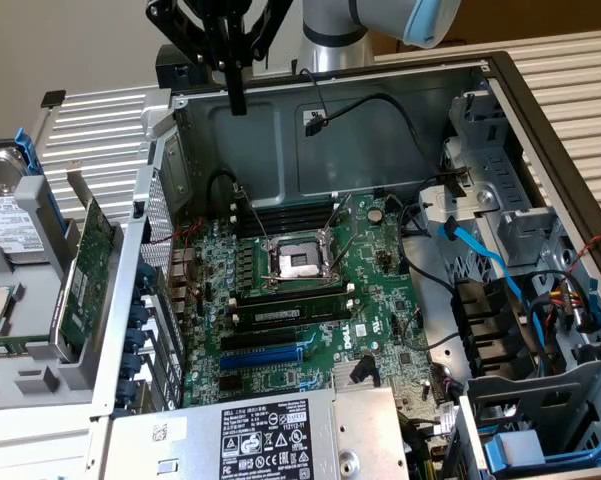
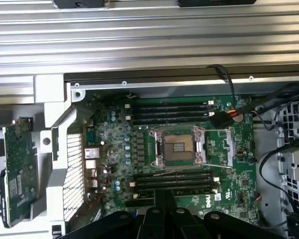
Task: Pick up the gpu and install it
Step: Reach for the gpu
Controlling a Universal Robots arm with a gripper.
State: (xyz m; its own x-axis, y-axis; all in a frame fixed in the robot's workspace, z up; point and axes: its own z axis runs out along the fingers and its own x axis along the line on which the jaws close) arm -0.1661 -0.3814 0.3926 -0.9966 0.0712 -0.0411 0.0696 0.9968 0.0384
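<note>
Pincer: black two-finger gripper (image 1: 238,92) on the arm, fingers pressed together with nothing between them. It hangs high over the back wall of the case, so it's carrying zip right now.
Card: small green circuit-board gpu (image 1: 85,265) with a silver end bracket, standing on edge in a grey plastic rack (image 1: 40,375) outside the case, on the exterior view's left. My guess is it's propped upright so the top edge is easy to pinch from above.
Gap: gripper and gpu are well apart, no contact at all.
Case: big grey metal computer case (image 1: 380,130) lying on its side with the panel off, which I reckon is why the board faces straight up at the arm.
Board: large green motherboard (image 1: 380,290) flat in the bottom, silver CPU socket (image 1: 295,262) in the middle.
Slot: long blue expansion slot (image 1: 270,355) near the labelled silver power supply (image 1: 370,420). It looks empty, so the install isn't done.
</note>
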